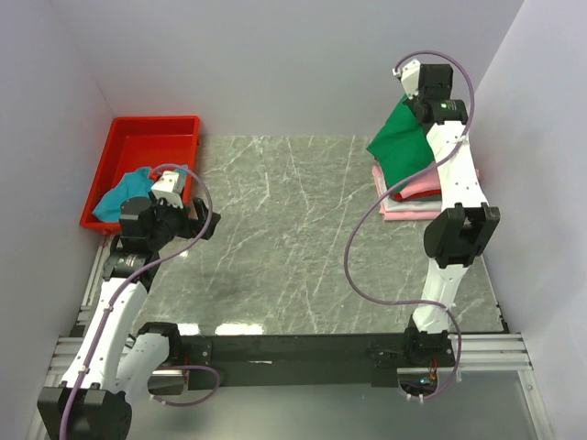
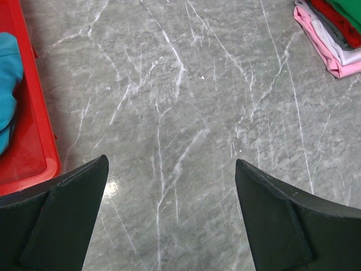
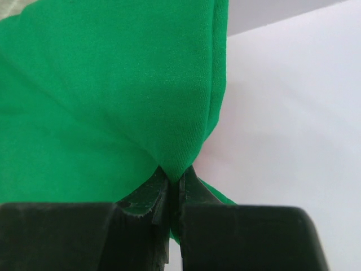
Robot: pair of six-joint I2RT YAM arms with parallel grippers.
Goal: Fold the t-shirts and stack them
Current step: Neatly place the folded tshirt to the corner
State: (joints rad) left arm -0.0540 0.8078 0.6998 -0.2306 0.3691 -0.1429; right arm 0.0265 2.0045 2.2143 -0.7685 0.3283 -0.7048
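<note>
Half the stack [image 1: 415, 207] hides behind green t-shirt [image 1: 399, 151] right gripper [image 3: 172, 182] pinches; left gripper [image 2: 172, 165] gapes.

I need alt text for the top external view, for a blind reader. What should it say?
The right gripper holds a green shirt hanging over a stack of folded shirts at the far right of the table. The left gripper, open, hangs beside a red tray with a teal shirt in it.

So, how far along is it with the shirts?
Done: pink, whitish and red shirts sit folded in a stack on the right. In hand: the right gripper pinches the green shirt above it, not yet laid down. Left: a teal shirt lies crumpled in the red tray, near the open left gripper.
</note>
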